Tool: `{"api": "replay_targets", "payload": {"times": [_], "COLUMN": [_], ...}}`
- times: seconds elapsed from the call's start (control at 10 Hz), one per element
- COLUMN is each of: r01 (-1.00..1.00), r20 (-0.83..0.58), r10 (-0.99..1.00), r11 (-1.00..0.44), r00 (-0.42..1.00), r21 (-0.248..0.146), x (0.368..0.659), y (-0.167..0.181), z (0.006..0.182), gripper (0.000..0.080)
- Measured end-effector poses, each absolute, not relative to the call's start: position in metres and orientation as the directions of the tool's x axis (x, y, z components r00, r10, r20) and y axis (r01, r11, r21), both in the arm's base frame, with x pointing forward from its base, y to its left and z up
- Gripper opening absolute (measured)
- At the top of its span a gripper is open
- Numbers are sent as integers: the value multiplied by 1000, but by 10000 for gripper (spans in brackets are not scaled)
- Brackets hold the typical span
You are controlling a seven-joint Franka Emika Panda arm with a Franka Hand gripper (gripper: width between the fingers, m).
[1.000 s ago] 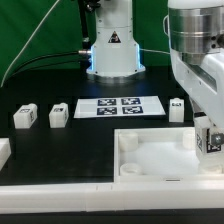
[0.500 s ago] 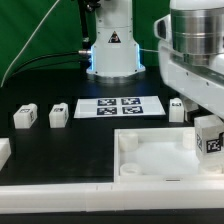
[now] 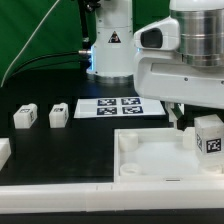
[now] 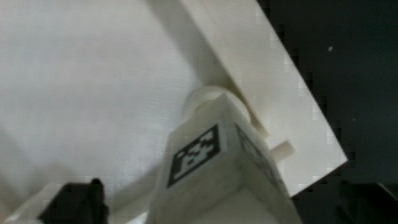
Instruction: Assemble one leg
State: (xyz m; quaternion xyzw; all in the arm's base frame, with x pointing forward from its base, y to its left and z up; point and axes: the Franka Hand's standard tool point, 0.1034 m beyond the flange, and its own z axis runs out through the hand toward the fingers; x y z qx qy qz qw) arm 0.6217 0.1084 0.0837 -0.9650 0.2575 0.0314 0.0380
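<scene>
my jaws: spread wide, gripping nothing | small white stubby plastic leg [image 3: 209, 137] with black-and-white tag: just below my jaws, upright in a corner of the large white square tray-like panel [image 3: 150, 160]

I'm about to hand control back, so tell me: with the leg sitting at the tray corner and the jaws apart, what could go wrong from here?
1. The leg stands at the tray corner with nothing gripping it; if it is not seated, a nudge may tip it.
2. The gripper is open and close beside the leg in the wrist view, so a sideways pull-away could catch it.
3. The exterior view shows the leg in that corner, but seating cannot be confirmed.
</scene>
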Motion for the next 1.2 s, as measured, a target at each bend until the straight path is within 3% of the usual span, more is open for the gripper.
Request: {"api": "replay_targets", "payload": {"times": [0.5, 0.8, 0.9, 1.0, 1.1, 1.2], "r01": [-79, -71, -71, -71, -71, -71], "r20": [-47, -47, -47, -47, -47, -47], "r10": [-75, -67, -67, -67, -67, -67], "r11": [-993, -994, -994, -994, -994, -994], "r00": [996, 997, 997, 997, 997, 997], "r21": [-85, -86, -86, -86, -86, -86], "x": [622, 622, 622, 622, 622, 621], "y": [109, 109, 109, 109, 109, 109], "z": [84, 83, 83, 83, 83, 83], "gripper": [649, 649, 558, 415, 415, 292]}}
